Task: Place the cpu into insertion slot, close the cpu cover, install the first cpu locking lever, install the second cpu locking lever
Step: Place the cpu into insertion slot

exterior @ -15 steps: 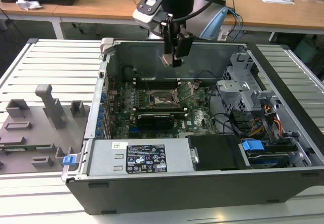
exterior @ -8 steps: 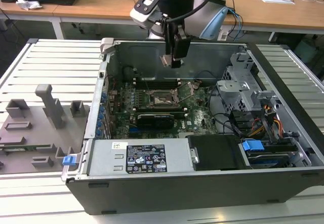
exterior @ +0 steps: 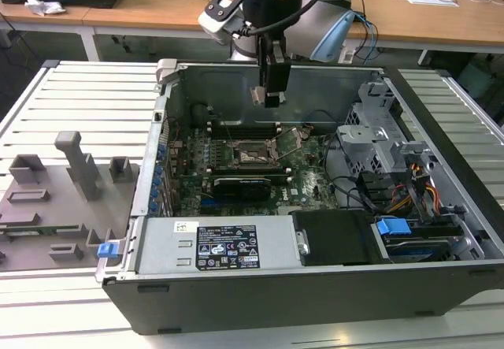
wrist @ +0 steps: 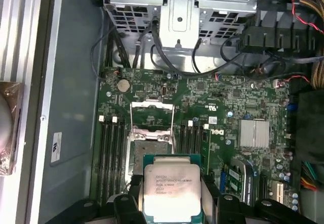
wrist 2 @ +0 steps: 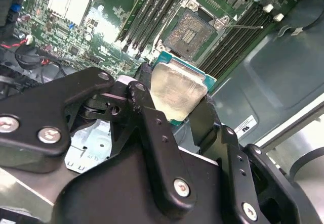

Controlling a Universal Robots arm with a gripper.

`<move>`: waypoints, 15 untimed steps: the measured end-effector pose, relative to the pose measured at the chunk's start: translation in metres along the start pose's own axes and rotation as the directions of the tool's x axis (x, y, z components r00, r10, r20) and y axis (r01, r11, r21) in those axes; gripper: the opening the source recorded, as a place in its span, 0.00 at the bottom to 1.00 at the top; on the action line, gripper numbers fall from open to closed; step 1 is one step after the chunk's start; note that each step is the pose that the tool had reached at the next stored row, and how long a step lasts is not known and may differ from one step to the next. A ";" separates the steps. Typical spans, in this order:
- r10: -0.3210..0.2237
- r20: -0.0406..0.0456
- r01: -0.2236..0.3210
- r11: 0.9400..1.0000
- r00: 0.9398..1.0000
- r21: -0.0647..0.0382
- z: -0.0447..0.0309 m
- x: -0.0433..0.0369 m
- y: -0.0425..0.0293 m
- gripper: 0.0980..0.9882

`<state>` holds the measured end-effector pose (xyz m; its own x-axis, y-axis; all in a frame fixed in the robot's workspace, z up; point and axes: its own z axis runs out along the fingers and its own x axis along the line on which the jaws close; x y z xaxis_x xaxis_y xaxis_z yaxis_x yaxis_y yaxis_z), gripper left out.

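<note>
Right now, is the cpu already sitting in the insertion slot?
No, in the second wrist view the gripper holds the cpu off the board, and the insertion slot lies bare.

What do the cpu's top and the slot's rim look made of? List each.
cpu: top looks like dull silver-grey metal, matte with soft glare; green edge suggests circuit-board laminate.
slot: rim looks like bright bare metal, glinting; its dark middle is likely plastic.
</note>
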<state>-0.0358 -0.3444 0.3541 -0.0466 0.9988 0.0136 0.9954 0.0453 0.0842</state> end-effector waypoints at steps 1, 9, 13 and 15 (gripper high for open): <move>0.013 0.001 -0.013 1.000 1.000 0.000 0.0003 0.0000 0.0000 0.50; 0.070 0.006 -0.070 0.998 0.998 0.002 0.0042 -0.0001 -0.0004 0.50; 0.072 0.006 -0.072 0.997 0.997 0.002 0.0075 -0.0001 -0.0006 0.50; 0.073 0.006 -0.073 0.997 0.997 0.003 0.0089 -0.0001 -0.0008 0.50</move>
<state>-0.0358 -0.3444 0.3452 0.0265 0.9996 0.0134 0.9964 -0.0275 0.0801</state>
